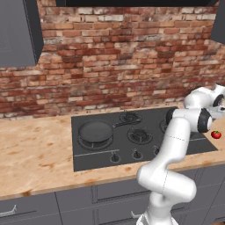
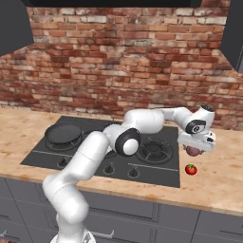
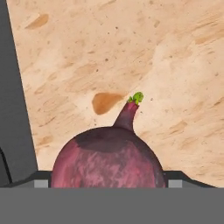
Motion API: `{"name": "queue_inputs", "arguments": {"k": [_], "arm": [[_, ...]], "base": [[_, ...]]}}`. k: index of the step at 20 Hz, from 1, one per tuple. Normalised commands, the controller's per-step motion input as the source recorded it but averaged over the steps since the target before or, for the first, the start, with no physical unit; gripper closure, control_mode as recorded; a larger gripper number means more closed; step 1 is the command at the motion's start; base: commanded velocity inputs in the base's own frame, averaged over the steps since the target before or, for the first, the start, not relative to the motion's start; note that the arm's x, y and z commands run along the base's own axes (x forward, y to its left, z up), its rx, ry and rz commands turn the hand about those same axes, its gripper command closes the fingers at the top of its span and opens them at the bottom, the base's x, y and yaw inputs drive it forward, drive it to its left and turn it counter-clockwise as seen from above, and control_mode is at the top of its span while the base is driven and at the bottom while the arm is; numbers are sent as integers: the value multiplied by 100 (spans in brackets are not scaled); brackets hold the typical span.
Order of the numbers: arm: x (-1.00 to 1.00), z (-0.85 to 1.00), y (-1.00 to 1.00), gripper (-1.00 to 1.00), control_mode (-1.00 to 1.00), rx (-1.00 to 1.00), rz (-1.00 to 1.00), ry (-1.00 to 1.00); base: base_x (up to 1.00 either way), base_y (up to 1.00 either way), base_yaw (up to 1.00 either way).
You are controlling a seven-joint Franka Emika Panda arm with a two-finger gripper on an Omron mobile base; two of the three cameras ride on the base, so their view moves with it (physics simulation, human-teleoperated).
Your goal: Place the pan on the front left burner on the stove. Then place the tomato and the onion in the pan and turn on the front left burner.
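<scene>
Onion (image 3: 109, 159), at 6 o'clock in my hand view: dull purple skin, matt, faintly streaked, tapering to a smooth neck with a green tip. Counter (image 3: 131, 52) beneath it: pale wood-grain finish, mottled, one brown knot-like blotch at 10 o'clock from the onion's neck. Tomato (image 2: 191, 169): bright red, glossy. Stove (image 1: 83, 162): flat black, smooth, low sheen. Pan (image 1: 95, 131): dark grey, matt, looks like metal. Wall (image 2: 118, 57) behind: rough red brick, pale mortar. My arm (image 1: 169, 145): white shell, smooth, slightly glossy, like plastic. Cabinet fronts (image 1: 26, 208) below: matt grey.
</scene>
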Motion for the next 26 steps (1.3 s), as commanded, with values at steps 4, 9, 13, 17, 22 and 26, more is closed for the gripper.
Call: {"name": "queue_inputs", "arguments": {"k": [4,9,13,17,22,26], "arm": [[-20,37,14,100,-100,0,-2,-13],[-18,52,33,100,-100,0,0,-10],[-26,74,53,100,-100,-4,-1,-5],[-31,78,70,100,-100,-8,-1,-5],[-19,58,92,100,-100,-10,0,-4],[-25,31,100,100,-100,-13,0,-7]], "base": [[0,0,0],[0,0,0],[0,0,0],[0,0,0],[0,0,0],[0,0,0]]}}
